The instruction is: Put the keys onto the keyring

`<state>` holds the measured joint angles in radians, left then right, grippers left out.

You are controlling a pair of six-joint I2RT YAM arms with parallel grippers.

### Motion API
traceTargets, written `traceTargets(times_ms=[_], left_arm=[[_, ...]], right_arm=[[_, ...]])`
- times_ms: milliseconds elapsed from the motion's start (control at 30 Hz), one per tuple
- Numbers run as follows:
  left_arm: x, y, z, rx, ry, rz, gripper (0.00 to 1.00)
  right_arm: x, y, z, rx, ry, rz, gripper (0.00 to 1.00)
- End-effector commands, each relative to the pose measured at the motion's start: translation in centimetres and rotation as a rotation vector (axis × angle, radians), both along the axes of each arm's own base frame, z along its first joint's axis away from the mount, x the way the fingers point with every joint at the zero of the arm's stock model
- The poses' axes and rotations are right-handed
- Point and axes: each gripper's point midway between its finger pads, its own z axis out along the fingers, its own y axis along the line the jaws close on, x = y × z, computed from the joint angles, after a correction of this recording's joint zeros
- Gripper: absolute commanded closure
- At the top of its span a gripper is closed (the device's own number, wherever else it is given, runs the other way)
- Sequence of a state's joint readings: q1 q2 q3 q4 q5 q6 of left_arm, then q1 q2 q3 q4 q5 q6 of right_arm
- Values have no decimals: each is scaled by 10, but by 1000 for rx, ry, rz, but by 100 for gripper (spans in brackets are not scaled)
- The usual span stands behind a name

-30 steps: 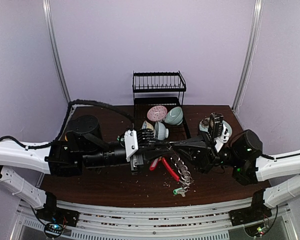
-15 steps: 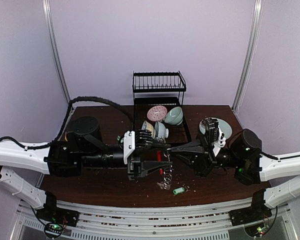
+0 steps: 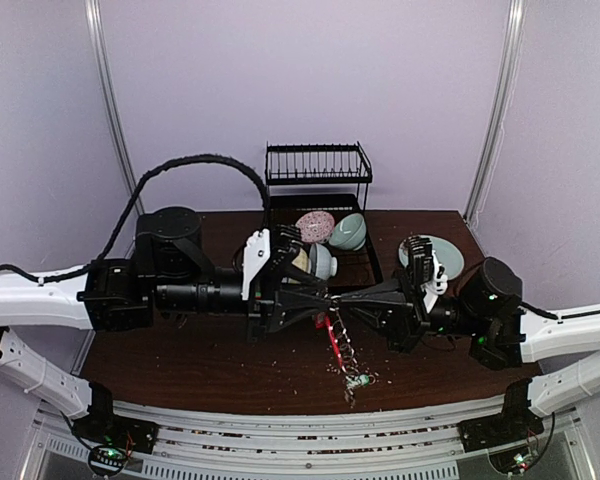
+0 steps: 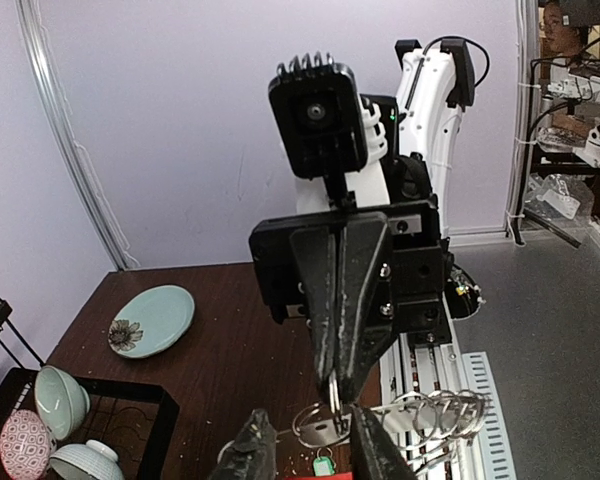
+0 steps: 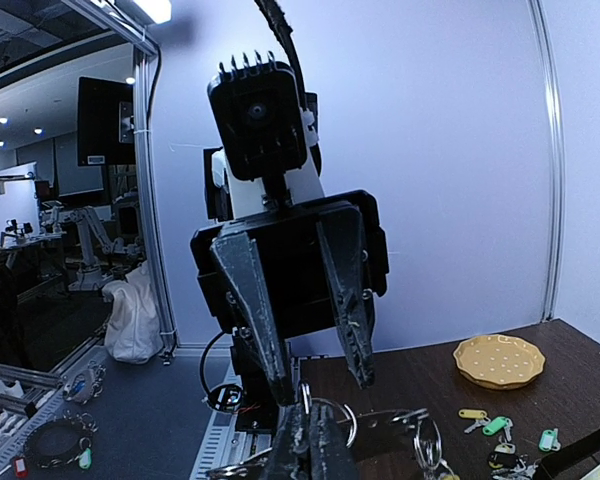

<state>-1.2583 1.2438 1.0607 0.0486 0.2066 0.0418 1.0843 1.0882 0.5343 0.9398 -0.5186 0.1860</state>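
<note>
Noting your right claw (image 3: 337, 297) pinched together on the keyring (image 3: 333, 338) hanging just below it, the left claw (image 4: 315, 447) alongside with its grip unconfirmable, and tagged keys (image 5: 492, 425) lying loose well beyond the left claw, you have most threading outstanding, in my judgement.

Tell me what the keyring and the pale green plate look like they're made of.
The keyring: bright silver metal, judging by its thin glinting loops; its red sleeve looks like plastic. The pale green plate: probably glazed ceramic, smooth with a soft sheen and a printed flower.
</note>
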Motion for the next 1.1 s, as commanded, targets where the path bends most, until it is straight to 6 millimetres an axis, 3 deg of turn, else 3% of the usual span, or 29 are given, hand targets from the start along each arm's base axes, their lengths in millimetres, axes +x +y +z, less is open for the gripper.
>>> traceTargets(times_ms=[0, 233, 500, 733, 900, 1000, 1067], left_arm=[[0, -2, -1, 21, 15, -3, 73], [8, -5, 2, 13, 5, 38, 86], [12, -15, -18, 88, 20, 40, 83], [12, -12, -23, 107, 7, 44, 100], [16, -5, -22, 116, -10, 77, 100], [19, 2, -18, 121, -39, 96, 100], [20, 5, -20, 141, -59, 105, 100]], right_arm=[[-2, -6, 24, 61, -29, -15, 100], [-2, -5, 23, 53, -27, -13, 100], [-1, -4, 22, 48, -28, -16, 100], [1, -7, 23, 46, -33, -40, 100], [2, -6, 13, -15, -57, -53, 100], [3, -6, 2, -94, -78, -64, 79], [3, -10, 2, -124, -102, -76, 73]])
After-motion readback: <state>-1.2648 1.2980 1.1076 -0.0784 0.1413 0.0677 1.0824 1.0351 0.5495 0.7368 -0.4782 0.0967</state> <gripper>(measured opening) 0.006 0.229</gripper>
